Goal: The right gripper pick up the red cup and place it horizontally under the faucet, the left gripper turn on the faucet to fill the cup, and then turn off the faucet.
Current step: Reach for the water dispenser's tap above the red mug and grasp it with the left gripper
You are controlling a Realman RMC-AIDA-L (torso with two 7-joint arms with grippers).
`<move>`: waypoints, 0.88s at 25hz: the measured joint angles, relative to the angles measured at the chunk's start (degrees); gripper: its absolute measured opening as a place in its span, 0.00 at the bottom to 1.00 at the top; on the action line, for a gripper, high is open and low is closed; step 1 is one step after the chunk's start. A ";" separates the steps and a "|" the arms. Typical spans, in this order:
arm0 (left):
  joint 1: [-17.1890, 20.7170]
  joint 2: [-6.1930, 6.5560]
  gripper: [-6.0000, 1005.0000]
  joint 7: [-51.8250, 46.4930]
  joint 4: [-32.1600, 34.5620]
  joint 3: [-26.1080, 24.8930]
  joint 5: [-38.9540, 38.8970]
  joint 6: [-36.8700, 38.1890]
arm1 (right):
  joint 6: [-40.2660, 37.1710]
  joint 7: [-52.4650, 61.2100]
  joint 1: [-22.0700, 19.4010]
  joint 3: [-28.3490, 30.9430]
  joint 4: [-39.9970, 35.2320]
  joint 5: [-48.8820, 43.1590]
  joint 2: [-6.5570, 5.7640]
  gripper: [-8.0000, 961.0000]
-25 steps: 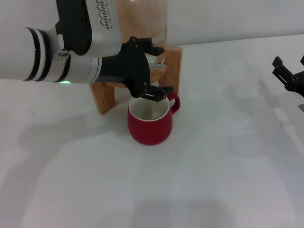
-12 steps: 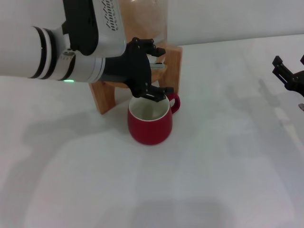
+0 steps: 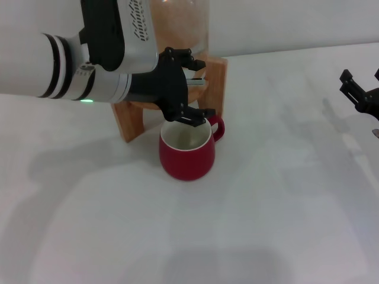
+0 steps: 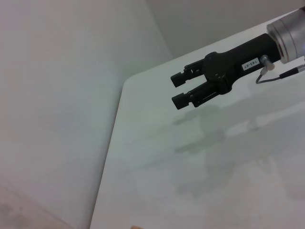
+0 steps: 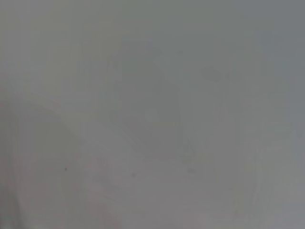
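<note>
Quick count: two arms, one red cup (image 3: 186,151), one faucet (image 3: 193,82), one glass dispenser (image 3: 177,26), one wooden stand (image 3: 217,80). Everything sits on a plain white bench (image 3: 266,195) w/ a pale wall behind; nothing else on the surface that I can make out.

Left hand (image 3: 188,89) is right up at the stand, green light showing on the forearm. Its black fingers (image 3: 196,116) are spread, one up by the dispenser base, the other curling down over the far rim of the cup. The faucet's chrome lever sits between those fingers; can't tell if they're actually touching it. Most of the spout is hidden by the claw.

Cup stands upright on the bench just below the left hand, directly in front of the stand, cream inside facing up, small loop handle turned toward the right hand's side. The lower finger tip looks to be at the cup's rim, touching or just above, hard to say. Whether there's liquid inside, can't tell.

Right hand (image 3: 359,93) is well apart from the cup, out at the far right edge of the head view, above bare bench. In the left wrist view the same right hand (image 4: 185,88) shows clearly: fingers wide open, holding nothing, silver housing behind it, hovering over white bench w/ its shadow below.

Right wrist view gives only a flat grey blur, no detail to read.
</note>
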 joint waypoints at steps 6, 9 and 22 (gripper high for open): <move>0.05 -0.11 0.87 0.00 0.00 0.34 -0.12 0.18 | 0.00 0.00 0.00 0.00 0.00 -0.01 0.00 0.88; 0.25 -0.13 0.87 0.00 0.26 0.37 -0.17 0.43 | 0.00 0.00 0.00 0.00 0.00 -0.01 0.00 0.88; 0.84 -0.23 0.87 -0.39 1.34 1.98 -0.27 0.66 | 0.00 0.00 -0.18 0.00 0.00 -0.05 0.00 0.88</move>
